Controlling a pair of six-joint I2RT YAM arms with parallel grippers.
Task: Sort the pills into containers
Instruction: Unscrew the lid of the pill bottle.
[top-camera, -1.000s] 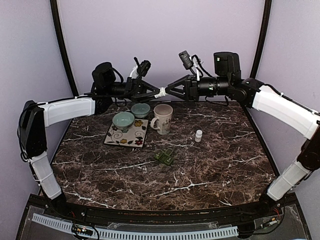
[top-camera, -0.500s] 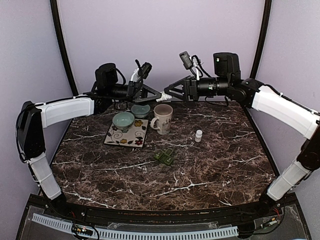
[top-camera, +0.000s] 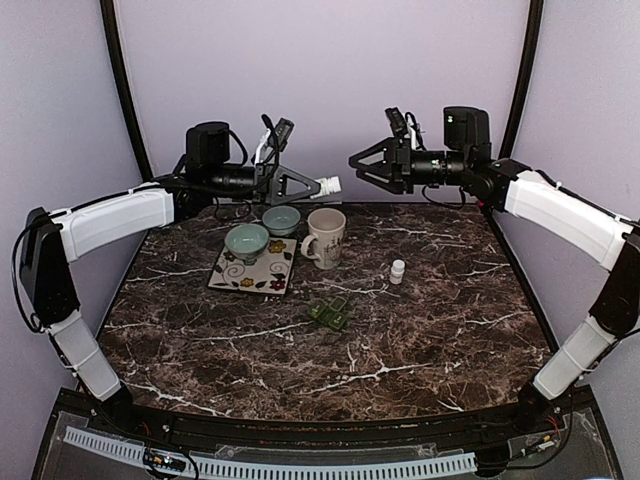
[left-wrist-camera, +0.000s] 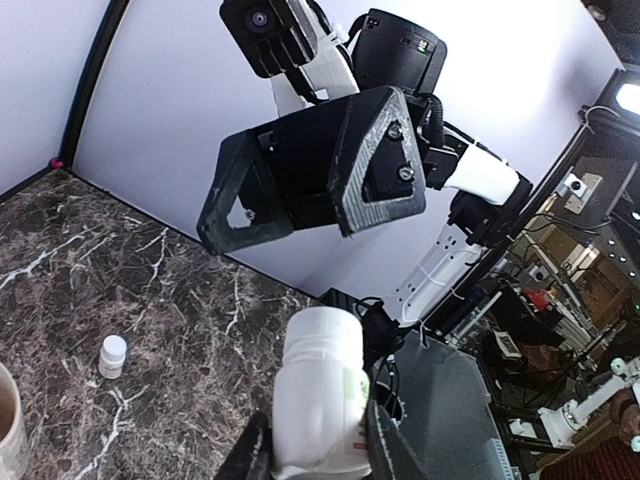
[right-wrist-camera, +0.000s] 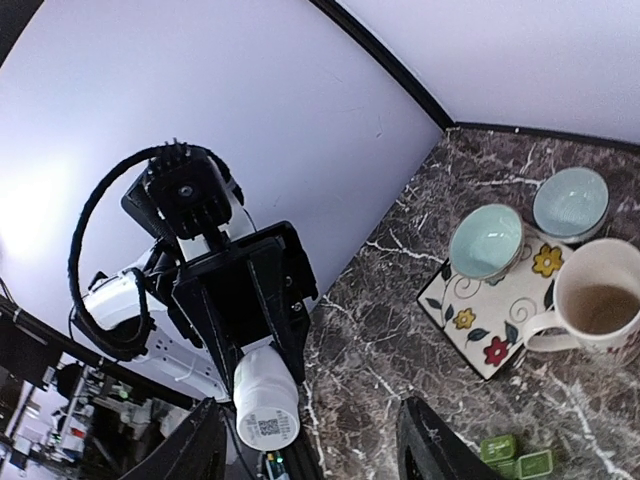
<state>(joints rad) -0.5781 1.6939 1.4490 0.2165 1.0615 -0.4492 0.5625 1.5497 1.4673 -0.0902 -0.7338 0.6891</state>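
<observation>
Checking the top cam: left gripper (top-camera: 312, 185) is clamped on the white pill bottle (top-camera: 328, 185) above the mug (top-camera: 325, 237); right gripper (top-camera: 362, 165) gapes wide, up and right of the mug. Bowls (top-camera: 246, 242) left of the mug look empty, so I'd say sorting hasn't begun (just my read). Left wrist: bottle label unreadable. Right wrist: QR-ish code on it, too tiny.

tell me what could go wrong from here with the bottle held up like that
The left pincer holds the white bottle sideways, high above the table, gripping only one end; a slip could drop it near the mug. The right pincer stands open facing it, so a misaligned approach might knock it loose.
</observation>
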